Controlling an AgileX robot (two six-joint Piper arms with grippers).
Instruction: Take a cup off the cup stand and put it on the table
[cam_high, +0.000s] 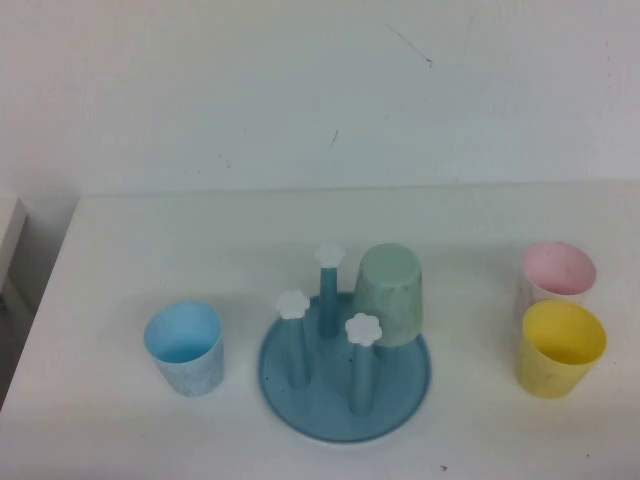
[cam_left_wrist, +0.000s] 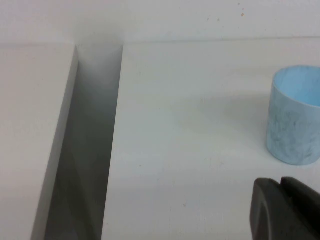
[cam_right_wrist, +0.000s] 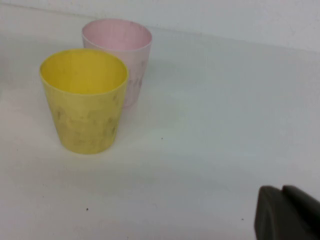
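The sage-green cup (cam_high: 391, 294) hangs upside down on the back right peg of the blue cup stand (cam_high: 344, 382), which sits at the front middle of the white table (cam_high: 200, 240). Three other pegs with white flower caps stand bare. Neither gripper shows in the high view. My left gripper (cam_left_wrist: 281, 186) is shut and empty, well above the table near the light blue cup (cam_left_wrist: 296, 116). My right gripper (cam_right_wrist: 282, 192) is shut and empty, over bare table near the yellow cup (cam_right_wrist: 85, 99).
The light blue cup (cam_high: 185, 347) stands upright left of the stand. The yellow cup (cam_high: 561, 347) and a pink cup (cam_high: 557, 273) stand upright at the right. A gap (cam_left_wrist: 85, 150) separates the table from a white surface on its left.
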